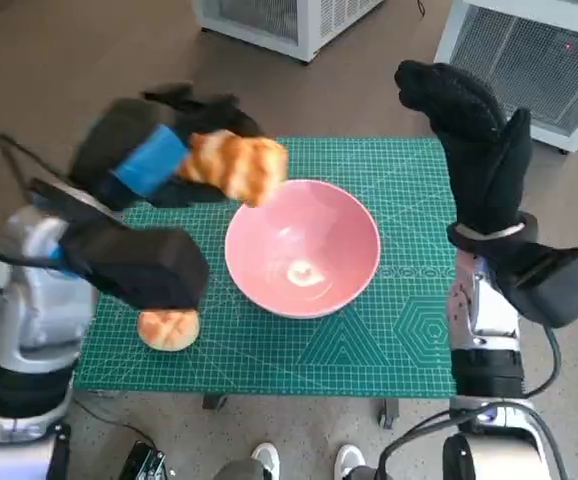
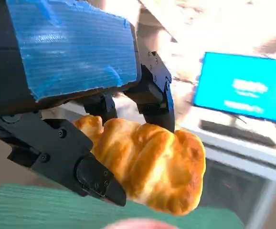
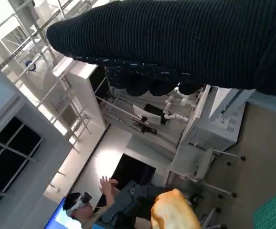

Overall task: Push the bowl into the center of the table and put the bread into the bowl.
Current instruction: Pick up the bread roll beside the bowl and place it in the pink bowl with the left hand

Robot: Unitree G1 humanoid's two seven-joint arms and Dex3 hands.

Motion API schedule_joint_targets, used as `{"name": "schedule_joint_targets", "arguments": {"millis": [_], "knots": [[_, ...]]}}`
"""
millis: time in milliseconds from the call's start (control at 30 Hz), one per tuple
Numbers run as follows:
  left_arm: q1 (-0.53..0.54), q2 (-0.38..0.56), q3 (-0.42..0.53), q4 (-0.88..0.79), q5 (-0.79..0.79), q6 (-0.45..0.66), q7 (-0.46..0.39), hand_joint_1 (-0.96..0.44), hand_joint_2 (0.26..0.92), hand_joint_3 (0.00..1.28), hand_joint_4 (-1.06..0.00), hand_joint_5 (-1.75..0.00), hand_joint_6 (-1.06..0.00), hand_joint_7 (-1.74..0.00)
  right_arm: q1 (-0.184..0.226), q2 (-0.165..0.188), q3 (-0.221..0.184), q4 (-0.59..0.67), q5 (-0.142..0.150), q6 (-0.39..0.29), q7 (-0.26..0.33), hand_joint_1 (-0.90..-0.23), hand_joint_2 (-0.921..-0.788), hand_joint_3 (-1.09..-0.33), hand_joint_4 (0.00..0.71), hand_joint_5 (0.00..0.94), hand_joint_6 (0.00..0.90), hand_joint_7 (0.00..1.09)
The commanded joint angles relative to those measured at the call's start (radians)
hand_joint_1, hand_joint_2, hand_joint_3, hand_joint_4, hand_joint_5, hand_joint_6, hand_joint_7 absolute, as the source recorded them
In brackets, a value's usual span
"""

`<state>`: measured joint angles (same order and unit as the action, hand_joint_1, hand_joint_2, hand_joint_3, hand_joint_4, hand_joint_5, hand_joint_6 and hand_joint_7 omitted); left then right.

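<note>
A pink bowl (image 1: 303, 247) stands near the middle of the green mat (image 1: 399, 330). My left hand (image 1: 159, 155) grips a golden croissant-like bread (image 1: 237, 165) in the air, just beyond the bowl's far left rim. In the left wrist view the black fingers (image 2: 95, 176) clamp the bread (image 2: 150, 164) from both sides. The same bread (image 3: 174, 212) shows in the right wrist view. A second round bread roll (image 1: 169, 328) lies on the mat near its front left corner. My right hand (image 1: 474, 130) is raised over the mat's right edge, holding nothing, fingers extended.
White cabinets (image 1: 529, 50) with grilles stand beyond the table. A person (image 3: 88, 207) with a headset and a raised hand sits in the right wrist view. Shoes (image 1: 304, 460) show under the table's front edge.
</note>
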<state>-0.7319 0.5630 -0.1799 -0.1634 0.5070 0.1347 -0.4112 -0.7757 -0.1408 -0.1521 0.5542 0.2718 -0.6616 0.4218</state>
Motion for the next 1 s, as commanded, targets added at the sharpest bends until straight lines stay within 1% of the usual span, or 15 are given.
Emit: {"name": "schedule_joint_targets", "arguments": {"millis": [33,200,400,500,600,633,667,700,733,767,800,833,867,933,1000], "knots": [[-0.044,-0.039,-0.061,0.015,0.022,0.003,-0.035,0.0,0.9,0.02,-0.83,-1.02,-0.69,-1.08,0.025,-0.006,0.002,-0.003,-0.002,0.013,0.008,-0.71,-0.921,-0.742,0.218,0.001,0.136,0.42],[-0.07,-0.074,-0.122,0.106,0.038,-0.037,-0.04,0.0,0.908,0.01,-0.82,-1.04,-0.67,-1.1,0.029,-0.011,0.001,-0.012,0.002,0.02,0.01,-0.71,-0.921,-0.741,0.219,0.001,0.135,0.41],[-0.09,-0.104,-0.169,0.231,0.056,-0.098,-0.028,0.0,0.911,0.01,-0.81,-1.07,-0.67,-1.08,0.035,-0.015,-0.002,-0.019,0.006,0.028,0.012,-0.711,-0.921,-0.736,0.221,0.002,0.131,0.41],[-0.103,-0.121,-0.187,0.297,0.064,-0.114,-0.024,0.0,0.917,0.02,-0.79,-1.1,-0.66,-1.09,0.039,-0.017,-0.002,-0.025,0.006,0.032,0.011,-0.712,-0.921,-0.735,0.222,0.002,0.131,0.4],[-0.106,-0.136,-0.194,0.348,0.063,-0.122,-0.021,0.0,0.919,0.04,-0.76,-1.15,-0.63,-1.1,0.041,-0.019,-0.003,-0.032,0.007,0.039,0.01,-0.713,-0.921,-0.733,0.223,0.002,0.132,0.4],[-0.098,-0.142,-0.194,0.356,0.057,-0.11,-0.031,0.0,0.92,0.08,-0.73,-1.19,-0.57,-1.15,0.043,-0.02,-0.004,-0.036,0.009,0.042,0.01,-0.713,-0.921,-0.733,0.223,0.002,0.132,0.4],[-0.092,-0.146,-0.192,0.361,0.053,-0.102,-0.039,0.02,0.901,0.09,-0.59,-0.87,-0.46,-0.88,0.045,-0.02,-0.005,-0.039,0.01,0.044,0.01,-0.714,-0.921,-0.733,0.223,0.002,0.132,0.4],[-0.089,-0.148,-0.191,0.364,0.05,-0.098,-0.044,0.03,0.897,0.09,-0.56,-0.71,-0.44,-0.74,0.045,-0.021,-0.005,-0.041,0.01,0.046,0.009,-0.714,-0.921,-0.733,0.223,0.002,0.133,0.4],[-0.083,-0.15,-0.191,0.36,0.048,-0.077,-0.062,0.04,0.851,0.06,-0.42,-0.45,-0.37,-0.49,0.046,-0.021,-0.006,-0.043,0.01,0.048,0.009,-0.714,-0.921,-0.733,0.222,0.001,0.132,0.4],[-0.081,-0.149,-0.194,0.351,0.046,-0.049,-0.091,0.05,0.838,0.05,-0.31,-0.29,-0.31,-0.33,0.047,-0.02,-0.006,-0.044,0.011,0.05,0.008,-0.714,-0.921,-0.733,0.223,0.002,0.133,0.4],[-0.079,-0.149,-0.196,0.344,0.045,-0.028,-0.112,0.04,0.824,0.05,-0.25,-0.23,-0.27,-0.26,0.047,-0.02,-0.007,-0.046,0.011,0.052,0.007,-0.715,-0.921,-0.733,0.223,0.002,0.134,0.4],[-0.082,-0.147,-0.199,0.339,0.041,-0.006,-0.144,0.03,0.804,0.04,-0.16,-0.15,-0.22,-0.17,0.048,-0.02,-0.008,-0.048,0.012,0.054,0.006,-0.715,-0.921,-0.732,0.224,0.002,0.136,0.4],[-0.086,-0.146,-0.201,0.335,0.038,0.006,-0.164,-0.01,0.781,0.02,-0.1,-0.09,-0.17,-0.11,0.048,-0.02,-0.008,-0.05,0.012,0.056,0.006,-0.715,-0.921,-0.73,0.224,0.002,0.138,0.4],[-0.093,-0.142,-0.199,0.322,0.027,0.03,-0.204,-0.07,0.758,0.01,-0.05,-0.05,-0.14,-0.06,0.048,-0.018,-0.009,-0.052,0.013,0.059,0.005,-0.716,-0.921,-0.726,0.226,0.003,0.142,0.39],[-0.093,-0.139,-0.193,0.3,0.016,0.05,-0.233,-0.13,0.747,0.01,-0.03,-0.02,-0.12,-0.03,0.049,-0.017,-0.01,-0.054,0.013,0.061,0.004,-0.717,-0.921,-0.722,0.226,0.003,0.147,0.39]]}}
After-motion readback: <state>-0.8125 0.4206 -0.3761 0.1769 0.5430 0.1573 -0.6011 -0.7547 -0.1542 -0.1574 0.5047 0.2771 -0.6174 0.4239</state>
